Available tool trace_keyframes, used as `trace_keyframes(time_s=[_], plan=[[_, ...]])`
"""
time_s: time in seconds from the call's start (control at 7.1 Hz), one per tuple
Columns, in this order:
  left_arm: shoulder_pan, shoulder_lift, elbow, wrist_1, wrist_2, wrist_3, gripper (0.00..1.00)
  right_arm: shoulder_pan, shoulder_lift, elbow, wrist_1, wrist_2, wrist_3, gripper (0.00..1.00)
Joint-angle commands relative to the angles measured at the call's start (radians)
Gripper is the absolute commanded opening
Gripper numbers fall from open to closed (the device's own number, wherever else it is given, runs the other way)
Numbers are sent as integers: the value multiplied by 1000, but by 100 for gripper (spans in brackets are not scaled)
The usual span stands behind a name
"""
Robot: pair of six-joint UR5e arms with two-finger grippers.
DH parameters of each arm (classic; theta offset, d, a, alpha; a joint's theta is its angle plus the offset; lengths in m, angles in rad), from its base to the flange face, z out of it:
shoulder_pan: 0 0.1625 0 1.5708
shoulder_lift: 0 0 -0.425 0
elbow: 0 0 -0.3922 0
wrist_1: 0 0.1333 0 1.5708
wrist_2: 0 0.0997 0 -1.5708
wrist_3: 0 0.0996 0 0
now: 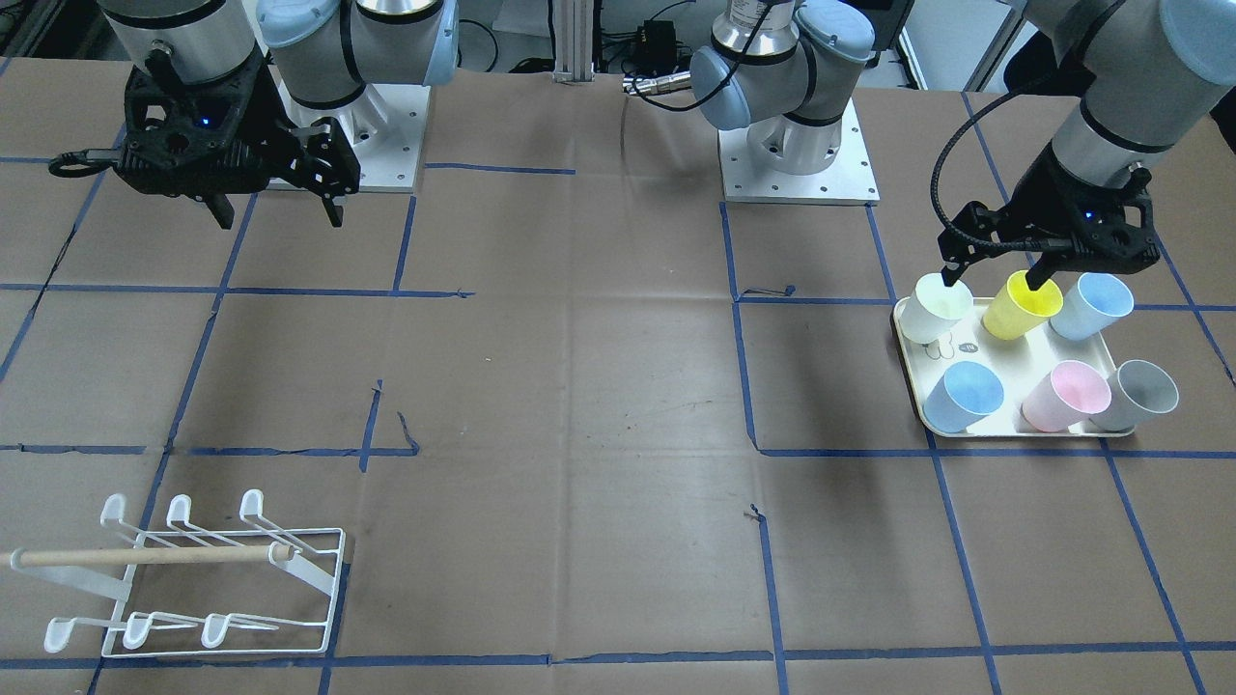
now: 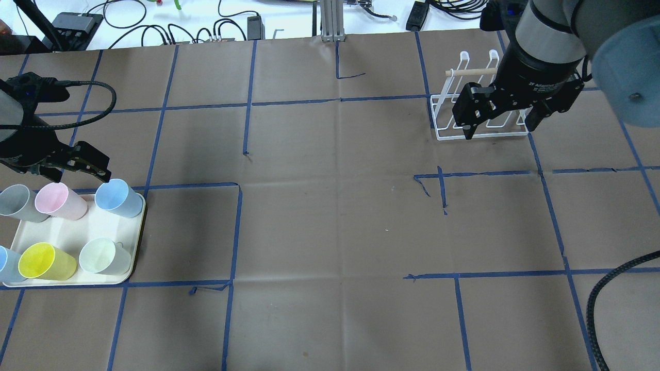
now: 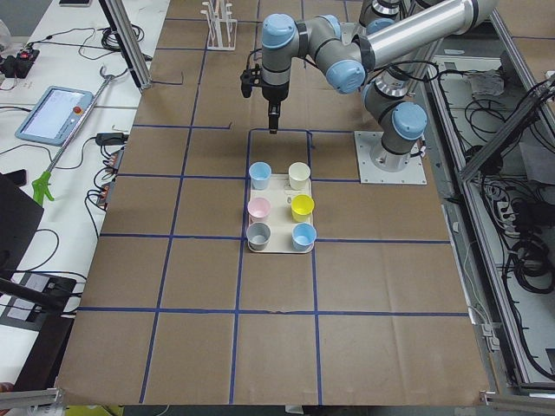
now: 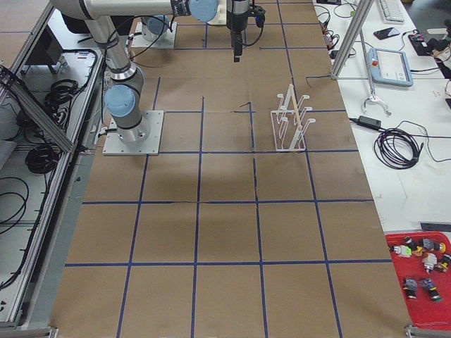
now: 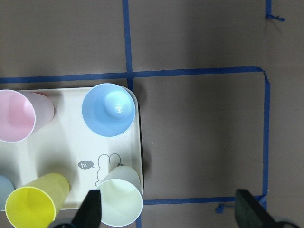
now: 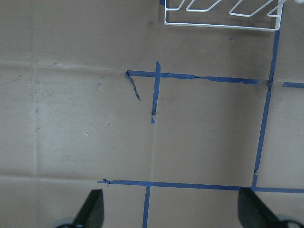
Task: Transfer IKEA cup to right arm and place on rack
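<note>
Several pastel IKEA cups stand on a cream tray (image 2: pixel 72 226): pale green (image 2: pixel 104 256), yellow (image 2: pixel 46 261), blue (image 2: pixel 118 198), pink (image 2: pixel 60 200), grey (image 2: pixel 18 202). My left gripper (image 1: pixel 997 278) is open and empty, hovering above the tray's robot-side edge over the pale green cup (image 1: pixel 939 306) and yellow cup (image 1: pixel 1020 303). In the left wrist view the pale green cup (image 5: pixel 121 202) is beside one finger (image 5: pixel 90 211). My right gripper (image 2: pixel 500 129) is open and empty, high above the table in front of the white wire rack (image 2: pixel 436 116). The rack stands with no cup on it (image 1: pixel 222 579).
The tray (image 1: pixel 1004 359) sits on the left arm's side and the rack (image 4: pixel 290 120) at the far edge on the right arm's side. Brown paper with blue tape lines (image 2: pixel 340 206) covers the table between them. Cables lie beyond the far edge.
</note>
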Motion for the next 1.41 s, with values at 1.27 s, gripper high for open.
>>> trace_keyframes(time_s=[1.27], plan=[[12,-276,-150,370,-14,-9,100,0,0,10,-2,0,-2,100]])
